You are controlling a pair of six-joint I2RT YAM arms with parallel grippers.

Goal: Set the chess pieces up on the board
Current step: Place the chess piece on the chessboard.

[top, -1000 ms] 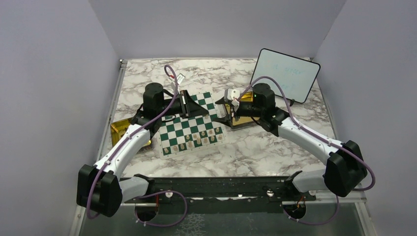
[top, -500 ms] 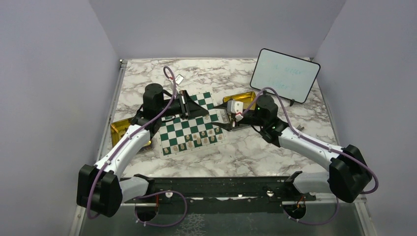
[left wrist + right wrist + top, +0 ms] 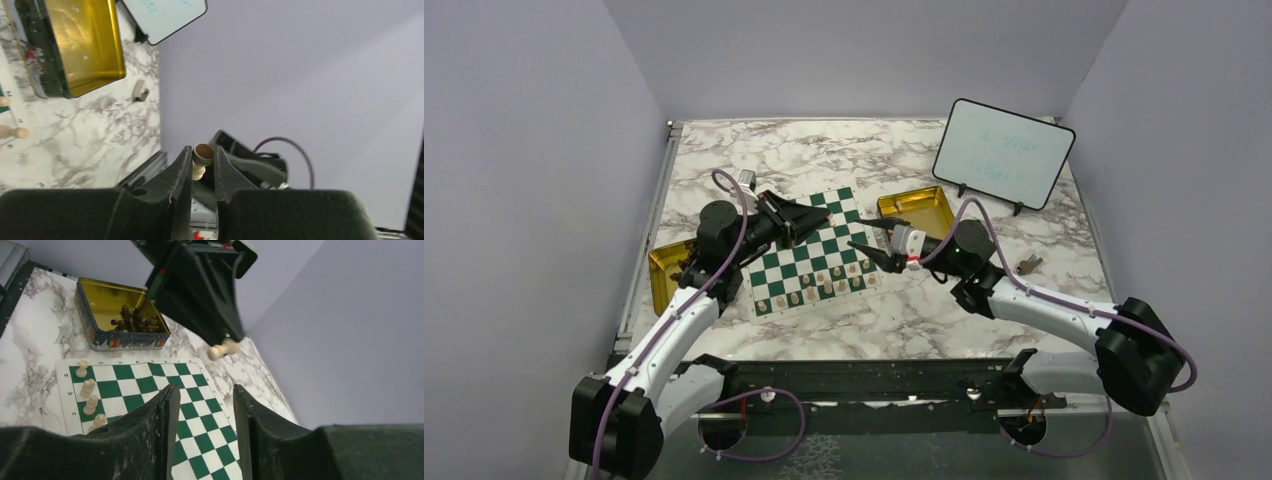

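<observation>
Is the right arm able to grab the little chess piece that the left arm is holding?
Probably yes. The chess piece pokes out past the left fingers, and the right fingers are open and aimed roughly toward it, with only air above the board between them.

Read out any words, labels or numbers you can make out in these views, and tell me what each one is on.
No text here is clear enough to quote.
On the whiteboard: faint handwritten lines, too pale and blurred to read.
On the board: tiny coordinate marks along its white border, too small to read reliably.
On the gold tin: red and pale print on its side wall, no legible words.
</observation>
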